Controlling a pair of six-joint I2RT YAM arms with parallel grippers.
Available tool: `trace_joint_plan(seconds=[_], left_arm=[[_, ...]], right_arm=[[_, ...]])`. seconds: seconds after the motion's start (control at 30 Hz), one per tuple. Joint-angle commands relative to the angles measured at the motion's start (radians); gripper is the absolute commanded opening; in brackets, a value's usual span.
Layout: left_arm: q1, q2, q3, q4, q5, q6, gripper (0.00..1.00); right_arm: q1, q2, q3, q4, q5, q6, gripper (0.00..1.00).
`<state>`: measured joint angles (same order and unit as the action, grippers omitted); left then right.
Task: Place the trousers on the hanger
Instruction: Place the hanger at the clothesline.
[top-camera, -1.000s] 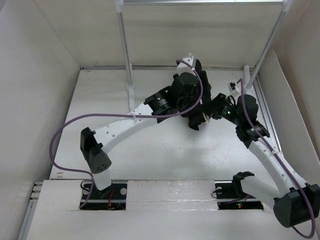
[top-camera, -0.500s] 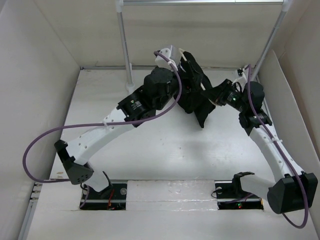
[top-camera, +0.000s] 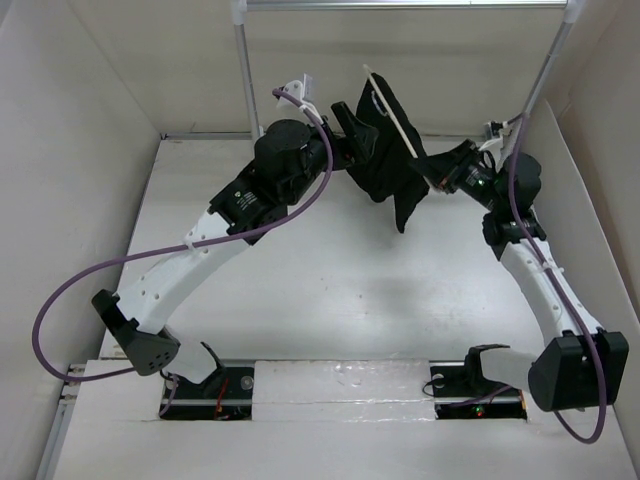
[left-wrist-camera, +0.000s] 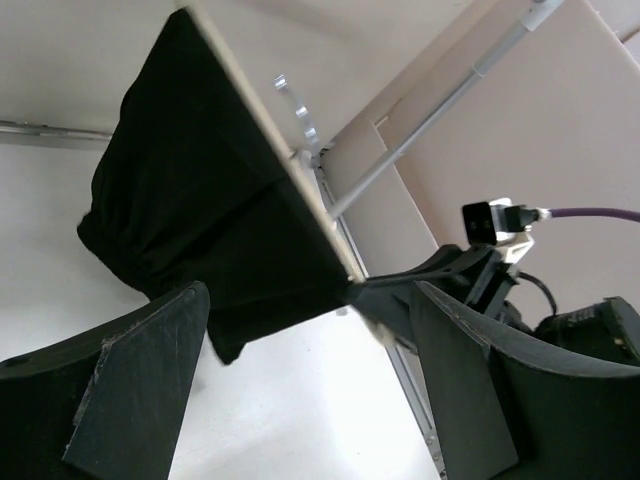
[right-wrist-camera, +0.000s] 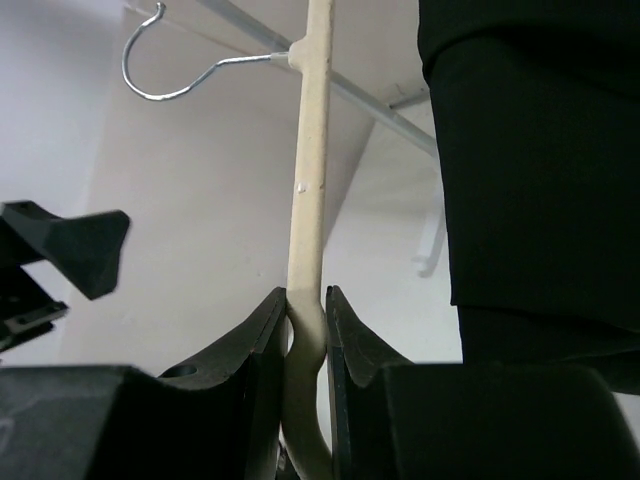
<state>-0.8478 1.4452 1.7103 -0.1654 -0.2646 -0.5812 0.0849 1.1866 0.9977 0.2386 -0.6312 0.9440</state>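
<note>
White table (top-camera: 350, 300) | left tool (left-wrist-camera: 310, 390) wide, empty | right tool (right-wrist-camera: 308, 300) clamps hanger (right-wrist-camera: 308, 180) carrying trousers (top-camera: 385, 165)

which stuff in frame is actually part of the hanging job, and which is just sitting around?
Part of the job:
- black soft cloth trousers, hanging over the hanger
- thin cream hanger with a wire hook
- right fingers, shut on the hanger
- left fingers, open near the trousers

Just there:
- white metal rack poles
- purple cables
- white table
</note>
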Motion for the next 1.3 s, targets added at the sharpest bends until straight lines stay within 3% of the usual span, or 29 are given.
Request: trace_joint_plan(seconds=[0.0, 0.4, 0.6, 0.77, 1.03, 1.27], left_arm=[[0.013, -0.006, 0.029, 0.02, 0.014, 0.001, 0.77], [0.013, -0.029, -0.026, -0.02, 0.013, -0.006, 0.77], [0.013, -0.063, -0.104, -0.028, 0.033, -0.028, 0.77], [0.013, -0.081, -0.143, -0.028, 0.051, -0.042, 0.76], [0.013, -0.101, -0.187, -0.031, 0.057, -0.058, 0.76], [0.013, -0.103, -0.193, -0.031, 0.056, -0.062, 0.76]], right_arm=[[-0.04, -0.016, 0.039, 0.341, -0.032, 0.14, 0.0], [-0.218, 0.074, 0.036, 0.689, 0.071, 0.499, 0.0], [-0.295, 0.11, 0.101, 0.653, 0.148, 0.518, 0.0], [-0.315, 0.201, 0.136, 0.77, 0.192, 0.61, 0.0], [-0.342, 0.255, 0.24, 0.792, 0.237, 0.664, 0.0], [-0.352, 0.326, 0.352, 0.731, 0.283, 0.67, 0.0]])
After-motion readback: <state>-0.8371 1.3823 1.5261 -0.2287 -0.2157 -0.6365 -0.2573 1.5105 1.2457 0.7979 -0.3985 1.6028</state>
